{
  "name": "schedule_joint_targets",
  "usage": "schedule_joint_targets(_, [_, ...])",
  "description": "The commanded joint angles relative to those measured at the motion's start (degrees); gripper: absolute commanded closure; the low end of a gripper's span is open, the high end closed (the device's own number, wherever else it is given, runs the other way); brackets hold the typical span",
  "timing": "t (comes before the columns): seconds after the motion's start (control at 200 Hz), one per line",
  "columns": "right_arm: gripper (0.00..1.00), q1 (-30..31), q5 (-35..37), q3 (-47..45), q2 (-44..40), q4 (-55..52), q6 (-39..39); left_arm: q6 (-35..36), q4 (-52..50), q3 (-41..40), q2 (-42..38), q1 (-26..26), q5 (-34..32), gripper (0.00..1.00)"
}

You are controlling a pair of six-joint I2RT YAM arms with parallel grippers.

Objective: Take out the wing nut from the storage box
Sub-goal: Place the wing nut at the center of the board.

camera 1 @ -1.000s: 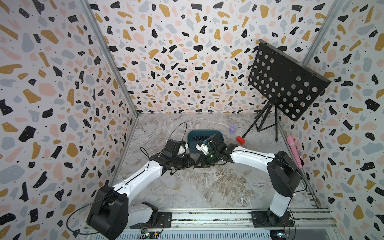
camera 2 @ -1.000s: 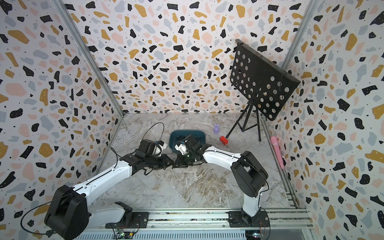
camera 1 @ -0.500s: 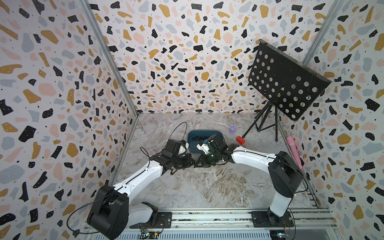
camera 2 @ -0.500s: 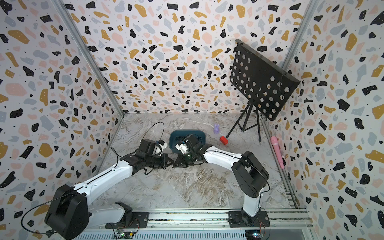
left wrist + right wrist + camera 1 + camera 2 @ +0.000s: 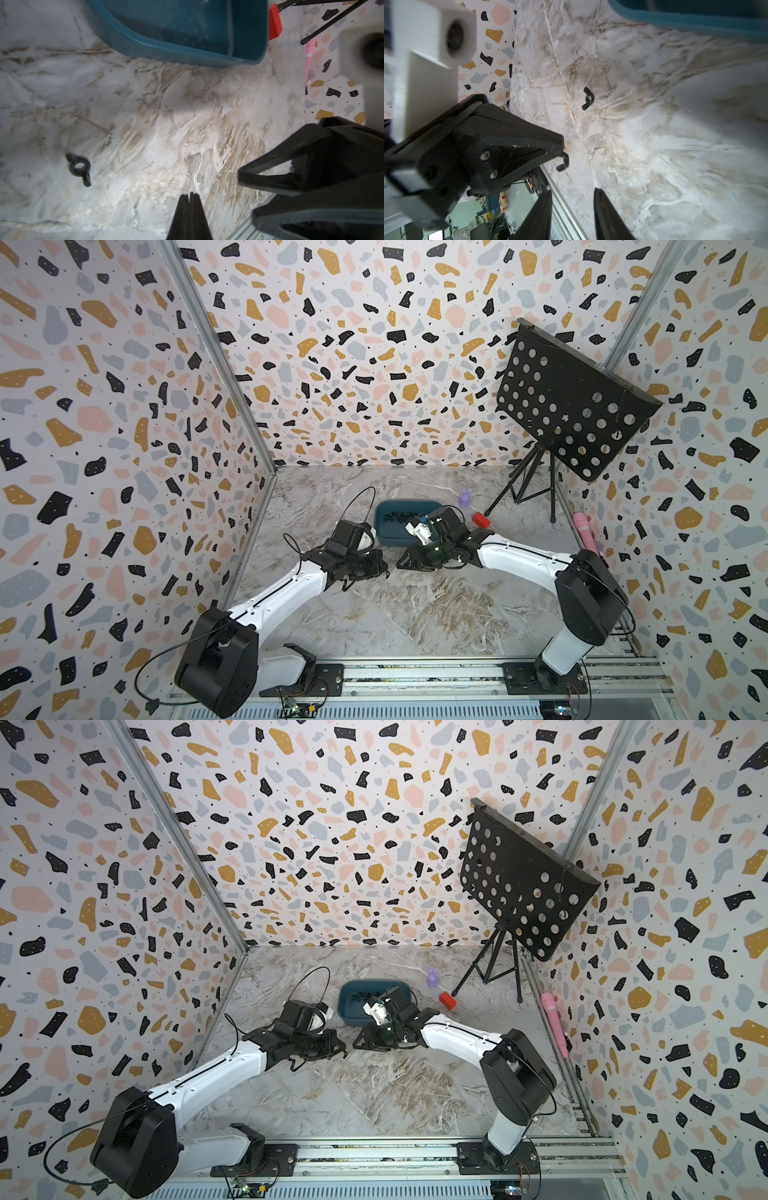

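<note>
Since the left gripper (image 5: 190,196) was shut tight on the wing nut (image 5: 563,161) with only its very tips, just below the storage box (image 5: 384,531) at frame centre in a top view, the nut could slip and drop beside the other nut (image 5: 588,101) on the table (image 5: 415,614). The right gripper (image 5: 573,191) stood part open, empty.

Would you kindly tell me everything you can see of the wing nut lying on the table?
The wing nut is small and matte black; its material is unclear. A round body with an open centre hole carries two wings on opposite sides. It lies with the hole facing up on the marbled table, outside the box, touching only the table.
</note>
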Motion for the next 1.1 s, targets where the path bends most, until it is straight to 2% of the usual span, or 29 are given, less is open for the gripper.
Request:
schedule_joint_targets(0.0, [0.58, -1.15, 2.00, -1.42, -3.85, -2.59, -2.54, 0.99, -2.53, 1.58, 2.15, -0.35, -5.62, 1.00])
schedule_joint_targets(0.23, [0.28, -1.79, 8.14, -3.91, -9.13, -8.83, -7.01, 1.47, -4.15, 3.47, 8.50, -1.09, -15.19, 1.00])
schedule_joint_targets(0.486, [0.10, -2.03, 11.17, -4.73, -11.89, -12.45, -9.39, 2.52, -5.69, 7.64, 15.49, -3.21, -22.57, 1.00])
schedule_joint_targets(0.671, [0.07, -2.13, 11.44, -4.98, -12.25, -13.06, -9.71, 3.22, -6.38, 9.66, 18.41, -3.97, -24.56, 1.00])
schedule_joint_targets(0.726, [0.00, -2.14, 11.57, -4.95, -12.29, -13.24, -9.79, 3.45, -6.66, 10.18, 19.42, -4.17, -24.89, 1.00])
schedule_joint_targets(1.096, [0.00, -2.56, 12.05, -4.08, -11.98, -14.26, -10.34, 4.20, -7.63, 11.47, 23.25, -5.76, -25.01, 1.00])
